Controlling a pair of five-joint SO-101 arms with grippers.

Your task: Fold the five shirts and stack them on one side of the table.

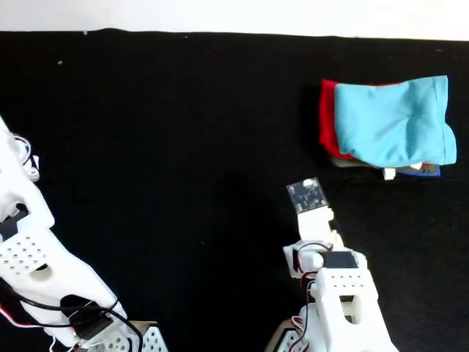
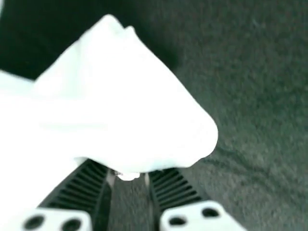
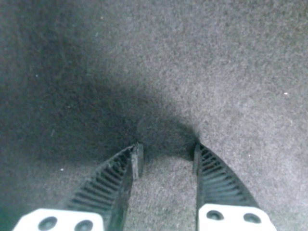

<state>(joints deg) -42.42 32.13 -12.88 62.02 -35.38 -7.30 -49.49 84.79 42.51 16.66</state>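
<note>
A black, felt-like cloth (image 3: 202,57) covers the table (image 1: 183,110). Beyond its far edge runs a plain white strip (image 1: 220,15), brightly and evenly lit.

Two arms are counted: the left arm (image 1: 37,271) and the right arm (image 1: 337,293). Two grippers are counted: the left gripper (image 2: 129,175) and the right gripper (image 3: 166,156). In the one stack, four layers are counted: blue shirt (image 1: 392,121), red shirt (image 1: 327,121), white edge (image 1: 389,174), navy edge (image 1: 432,170). One white shirt (image 2: 120,115) is counted apart. One table (image 1: 183,110) is counted.
</note>
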